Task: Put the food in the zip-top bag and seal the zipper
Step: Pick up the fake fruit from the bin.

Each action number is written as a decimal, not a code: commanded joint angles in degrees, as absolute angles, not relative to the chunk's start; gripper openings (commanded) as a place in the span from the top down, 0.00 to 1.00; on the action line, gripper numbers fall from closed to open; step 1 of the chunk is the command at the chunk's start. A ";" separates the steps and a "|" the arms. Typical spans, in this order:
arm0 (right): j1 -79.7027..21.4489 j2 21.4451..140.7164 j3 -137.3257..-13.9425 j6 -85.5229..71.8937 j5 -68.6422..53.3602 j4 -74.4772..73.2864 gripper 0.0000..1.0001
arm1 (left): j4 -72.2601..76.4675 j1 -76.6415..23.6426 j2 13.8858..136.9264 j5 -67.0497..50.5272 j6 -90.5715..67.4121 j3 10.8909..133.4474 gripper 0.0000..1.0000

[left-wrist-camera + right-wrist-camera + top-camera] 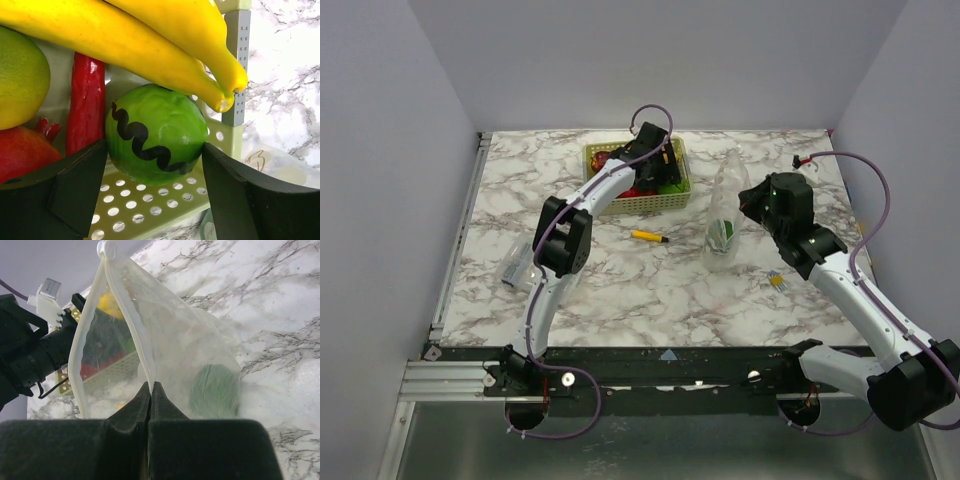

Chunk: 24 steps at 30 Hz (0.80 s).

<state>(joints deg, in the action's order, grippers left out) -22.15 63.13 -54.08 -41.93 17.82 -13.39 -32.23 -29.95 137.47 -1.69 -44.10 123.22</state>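
My left gripper (pixel 655 150) reaches into the yellow-green basket (pixel 638 205). Its jaws press both sides of a green round fruit (pixel 155 135) with a black wavy stripe, which sits on the basket floor (pixel 150 200). Around it lie yellow bananas (pixel 150 45), a lemon (pixel 20 75), a red chili (pixel 86 100) and a dark-red fruit (pixel 25 152). My right gripper (pixel 151 386) is shut on the zipper (pixel 132 325) edge of the zip-top bag (pixel 175 340), holding the bag (pixel 725 215) upright with its mouth gaping. A green food piece (pixel 216 390) lies inside it.
A thin yellow-and-black stick (pixel 650 237) lies between basket and bag. A flat clear packet (pixel 517 265) rests at the left. A small yellow bit (pixel 777 282) lies near my right arm. Walls close in the table on three sides.
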 commanded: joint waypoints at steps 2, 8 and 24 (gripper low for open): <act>-21.91 63.28 -55.48 -41.94 19.53 -14.16 0.99 | -34.14 -30.06 137.33 -4.11 -45.33 123.19 0.28; -21.95 63.17 -55.03 -42.45 18.80 -13.71 0.99 | -31.52 -30.01 133.89 -5.88 -45.86 117.20 0.39; -21.88 62.74 -54.08 -42.82 18.68 -13.58 0.99 | -23.81 -29.81 118.70 -11.40 -37.99 112.34 0.53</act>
